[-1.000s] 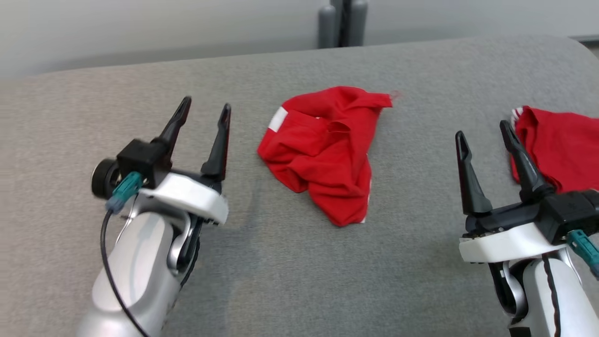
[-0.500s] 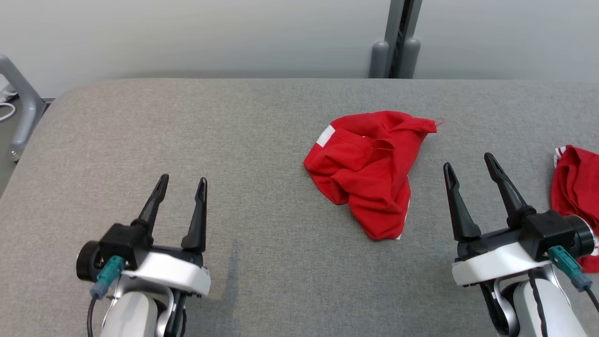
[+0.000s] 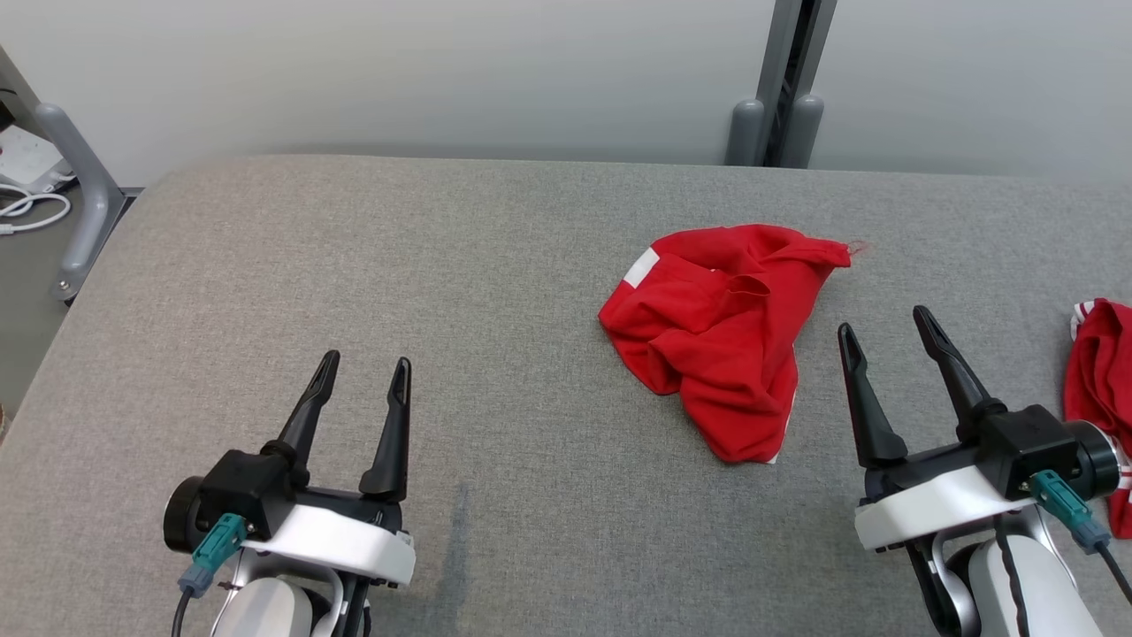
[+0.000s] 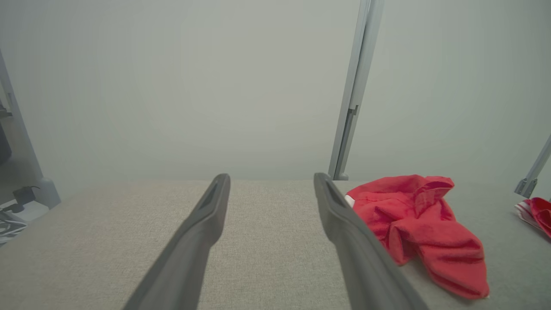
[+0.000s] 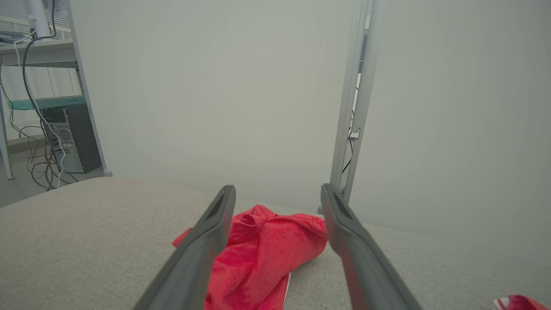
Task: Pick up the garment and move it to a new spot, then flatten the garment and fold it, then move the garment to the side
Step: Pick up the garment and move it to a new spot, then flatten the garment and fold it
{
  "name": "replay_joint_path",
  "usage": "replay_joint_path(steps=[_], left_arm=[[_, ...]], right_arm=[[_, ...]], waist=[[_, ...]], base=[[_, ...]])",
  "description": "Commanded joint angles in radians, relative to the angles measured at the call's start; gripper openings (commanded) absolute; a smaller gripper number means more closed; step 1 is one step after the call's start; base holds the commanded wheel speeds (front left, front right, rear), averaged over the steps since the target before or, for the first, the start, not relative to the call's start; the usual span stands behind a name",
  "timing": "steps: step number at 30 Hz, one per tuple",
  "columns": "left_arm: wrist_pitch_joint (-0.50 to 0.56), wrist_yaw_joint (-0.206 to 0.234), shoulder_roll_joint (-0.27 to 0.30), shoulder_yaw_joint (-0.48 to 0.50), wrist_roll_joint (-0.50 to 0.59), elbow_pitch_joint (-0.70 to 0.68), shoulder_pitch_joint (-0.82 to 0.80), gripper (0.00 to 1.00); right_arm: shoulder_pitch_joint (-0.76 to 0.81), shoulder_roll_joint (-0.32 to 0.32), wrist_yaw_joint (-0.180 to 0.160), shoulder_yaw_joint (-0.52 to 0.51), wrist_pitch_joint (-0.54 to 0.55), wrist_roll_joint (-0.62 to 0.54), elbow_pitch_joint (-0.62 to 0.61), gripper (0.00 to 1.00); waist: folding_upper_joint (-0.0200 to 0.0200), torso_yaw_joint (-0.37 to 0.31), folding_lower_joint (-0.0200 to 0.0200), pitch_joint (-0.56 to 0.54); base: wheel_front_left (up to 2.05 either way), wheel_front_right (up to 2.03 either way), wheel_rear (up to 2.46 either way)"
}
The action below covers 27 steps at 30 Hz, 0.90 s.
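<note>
A big grey cloth-covered table (image 3: 531,265) with round corners stands against a plain pale wall (image 3: 398,71). A grey metal post (image 3: 783,80) goes up the wall behind the far edge. Past the left end of the table there is a grey metal leg (image 3: 80,195) and white cables (image 3: 26,212) on the floor.

The red garment (image 3: 721,336) lies in a crumpled heap on the right half of the table. Its long side runs from far to near. The wide end is at the far side, with a white patch on its left corner. The narrow end points to the near edge.

A second red cloth (image 3: 1101,389) lies at the right edge.

The left gripper (image 3: 367,358) hangs over bare table, fingers wide apart and holding nothing. The right gripper (image 3: 884,320) is just right of the garment, not touching it, also wide apart and holding nothing.
</note>
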Motion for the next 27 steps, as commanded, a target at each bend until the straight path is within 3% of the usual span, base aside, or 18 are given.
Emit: replay_joint_path(steps=[1,27], left_arm=[[-0.004,0.007,0.003,-0.001,-0.005,-0.009,0.009,1.00],[-0.004,0.019,0.003,-0.076,-0.025,-0.013,0.000,1.00]], right_arm=[[0.005,-0.005,0.000,-0.004,0.000,-0.003,0.005,1.00],[-0.074,-0.021,0.000,-0.013,0.000,-0.001,0.106,1.00]], waist=[[0.0000,0.000,0.0000,0.000],[0.0000,0.083,0.0000,0.018]], base=[[0.00,0.00,0.00],[0.00,0.00,0.00]])
